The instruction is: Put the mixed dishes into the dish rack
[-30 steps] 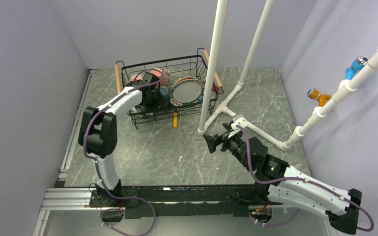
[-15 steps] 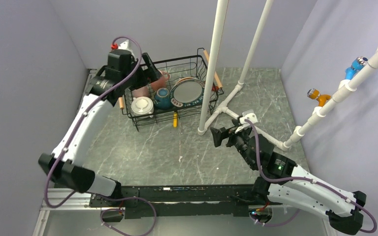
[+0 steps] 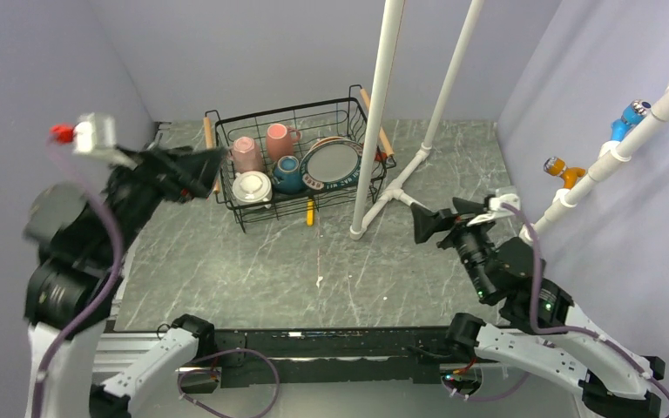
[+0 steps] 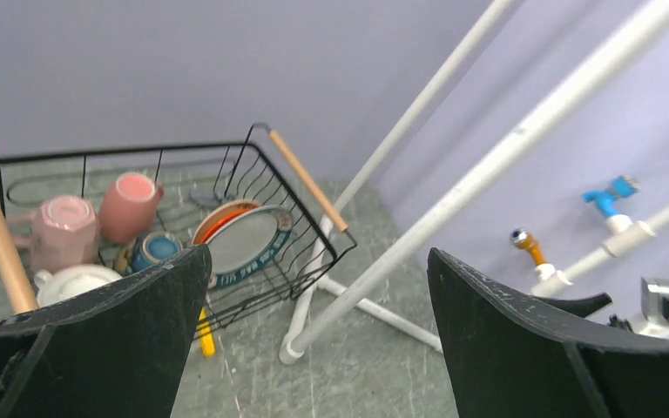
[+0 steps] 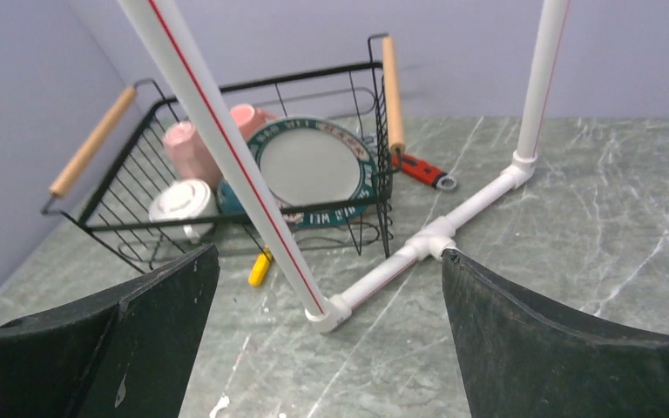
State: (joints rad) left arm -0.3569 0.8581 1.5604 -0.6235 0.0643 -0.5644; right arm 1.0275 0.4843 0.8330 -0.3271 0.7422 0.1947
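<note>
The dish rack (image 3: 283,110) stands at the back of the table with the mixed dishes in it. Two pink mugs (image 3: 244,153) (image 3: 280,138) sit at its back left, the white handled cup (image 3: 251,187) at the front left, and the dark-blue bowl (image 3: 288,172) in the middle. The patterned-rim plate (image 3: 332,163) leans at the right, with the cream dish's orange-red edge (image 4: 222,216) behind it. My left gripper (image 3: 207,172) hangs open and empty, high and left of the rack. My right gripper (image 3: 440,218) is open and empty, right of the pipe's foot.
A white pipe frame (image 3: 375,113) rises just right of the rack, its feet spreading over the table. A yellow tool (image 3: 310,212) lies in front of the rack, a red-handled tool (image 5: 422,170) beside its right handle. Blue (image 3: 631,117) and orange (image 3: 560,168) fittings hang on the right pipe.
My left arm has lifted out of the rack and swung up and back to the left, uncovering the white cup inside. My right arm has drawn back to the right and risen.
</note>
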